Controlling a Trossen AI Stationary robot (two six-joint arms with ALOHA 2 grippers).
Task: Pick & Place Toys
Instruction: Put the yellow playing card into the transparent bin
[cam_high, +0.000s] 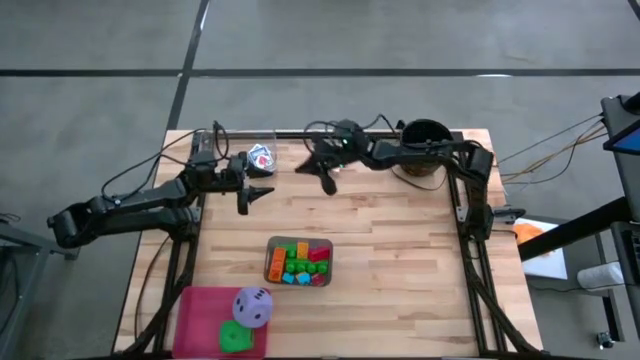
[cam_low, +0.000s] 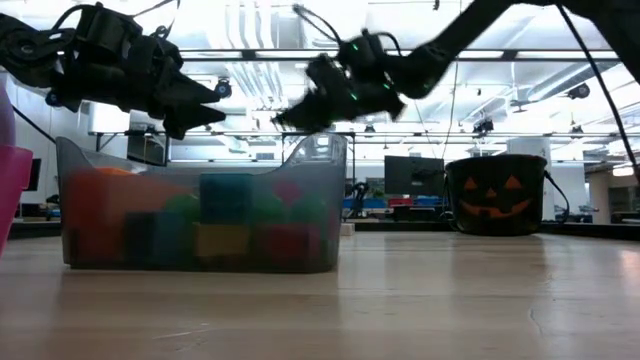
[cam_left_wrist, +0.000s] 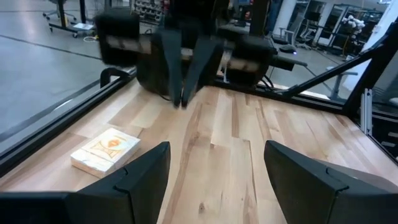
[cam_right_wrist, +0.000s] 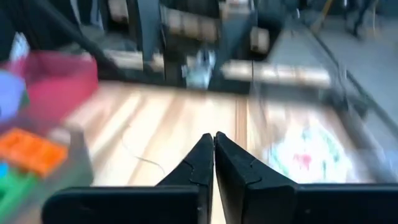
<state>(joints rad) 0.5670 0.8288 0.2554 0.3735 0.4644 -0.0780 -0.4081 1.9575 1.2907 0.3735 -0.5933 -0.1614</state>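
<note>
At the table's nine o'clock edge the left gripper (cam_high: 262, 194) hangs with its fingers spread and nothing between them. The card deck (cam_high: 260, 157) lies just off it toward twelve o'clock; its long axis looks roughly crosswise to the jaws, though the blur leaves that uncertain. Further right, the right gripper (cam_high: 326, 181) hovers clenched and empty, farther from the deck. The blocks (cam_high: 300, 262) sit in the grey tray (cam_high: 271, 262) toward six o'clock, well apart from both.
</note>
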